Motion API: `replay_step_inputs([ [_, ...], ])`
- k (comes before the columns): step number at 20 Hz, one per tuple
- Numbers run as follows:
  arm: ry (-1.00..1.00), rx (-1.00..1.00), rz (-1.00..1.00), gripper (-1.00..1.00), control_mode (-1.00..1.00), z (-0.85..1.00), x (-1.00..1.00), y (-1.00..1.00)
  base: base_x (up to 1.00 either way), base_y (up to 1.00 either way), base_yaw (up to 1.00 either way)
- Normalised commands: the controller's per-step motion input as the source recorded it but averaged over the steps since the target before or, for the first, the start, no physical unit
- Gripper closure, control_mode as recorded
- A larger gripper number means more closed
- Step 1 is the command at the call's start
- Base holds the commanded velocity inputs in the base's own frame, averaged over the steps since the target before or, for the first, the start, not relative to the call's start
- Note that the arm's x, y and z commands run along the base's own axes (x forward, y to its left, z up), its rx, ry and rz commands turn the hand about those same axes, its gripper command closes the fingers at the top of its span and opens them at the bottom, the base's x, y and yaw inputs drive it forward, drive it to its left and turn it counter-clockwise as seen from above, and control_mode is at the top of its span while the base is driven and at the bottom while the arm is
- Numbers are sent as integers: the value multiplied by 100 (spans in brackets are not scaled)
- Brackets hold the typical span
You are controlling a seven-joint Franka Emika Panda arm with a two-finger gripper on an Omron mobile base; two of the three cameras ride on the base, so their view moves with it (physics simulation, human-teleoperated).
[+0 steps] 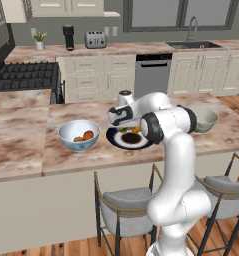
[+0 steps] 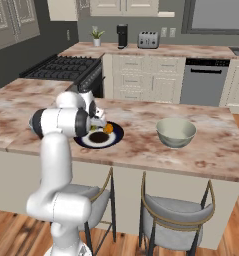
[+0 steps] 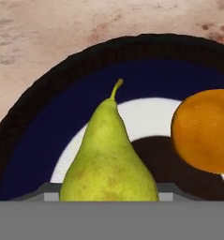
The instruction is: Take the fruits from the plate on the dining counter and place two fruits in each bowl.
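The claw (image 1: 127, 129) is down over the plate (image 1: 116, 138) on the dining counter (image 1: 71, 155), closed to about the pear's width, and in the hand view the pear (image 3: 108, 154) sits dead centre right at the fingertips. I judge it is clenched on the pear's lower body, though the pads themselves are cut off at the bottom of that view, so the contact cannot be confirmed.

Just to one side of the claw, on the same plate, lies an orange (image 3: 205, 131), close beside the pear and perhaps touching it. Away to the claw's left in the left base view stands the blue-and-white bowl (image 1: 79, 135), already holding two fruits (image 1: 84, 136), one orange and one darker. Well off to the claw's other side is the greenish bowl (image 2: 176, 132), which appears empty.

The pear should be light and firm, but its skin is smooth and its body tapers toward the stem, so a grip high up would likely squeeze it out. The wide belly, low down, is the place to hold, and gently enough not to bruise it. Lifting may nudge the orange, which rolls easily.
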Motion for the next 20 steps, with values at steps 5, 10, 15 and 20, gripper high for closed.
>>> replay_step_inputs([
  [5,-6,-1,0,100,-100,61,-60,-61,0,0,0],
  [10,-11,-2,0,100,-100,59,-81,-76,0,0,0],
  [15,-6,0,-1,100,-100,32,-29,-100,0,0,0],
  [20,-3,-2,-6,100,-100,37,-2,-87,0,0,0],
])
